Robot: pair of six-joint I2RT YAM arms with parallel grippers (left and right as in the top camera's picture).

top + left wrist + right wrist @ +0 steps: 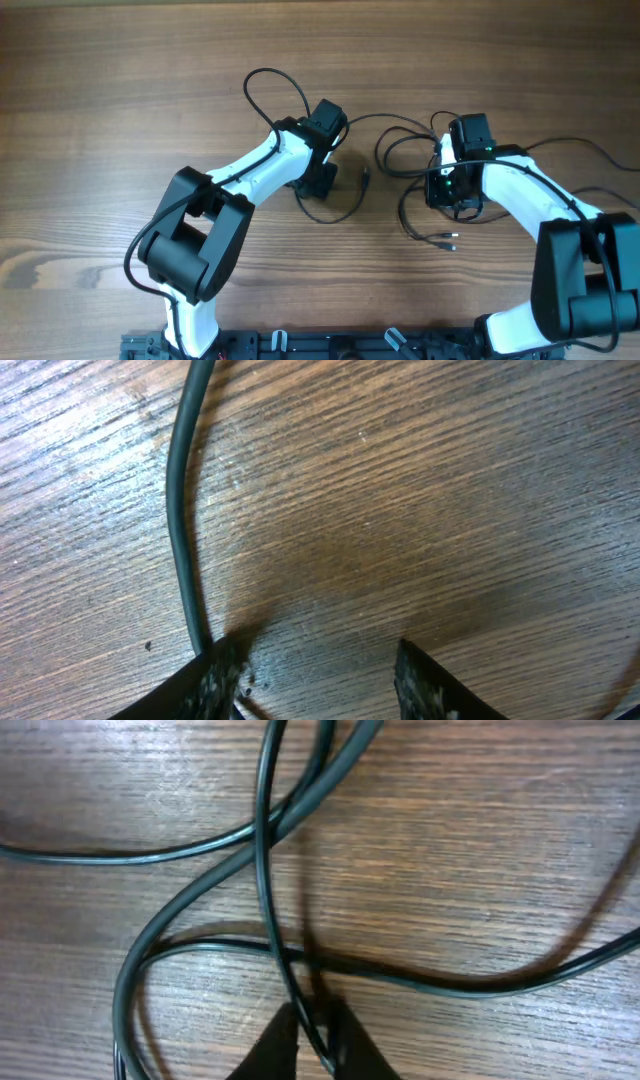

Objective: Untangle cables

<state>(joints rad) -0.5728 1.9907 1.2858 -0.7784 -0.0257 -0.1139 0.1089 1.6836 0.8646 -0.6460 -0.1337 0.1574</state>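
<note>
Thin black cables (381,152) lie in loose loops between my two arms. One loop (262,72) reaches past my left gripper, and plug ends (447,240) lie near the front. My left gripper (321,182) is low over the table. In the left wrist view it (320,682) is open with bare wood between its fingers, and one cable (178,510) runs down to the outside of its left fingertip. My right gripper (454,200) sits on the crossing loops. In the right wrist view it (316,1045) is closing on one thin cable (268,890) where several strands cross.
The wooden table (120,120) carries only the cables and both arms. Thicker arm cables trail off to the right (600,160). The arm bases stand at the front edge (330,345).
</note>
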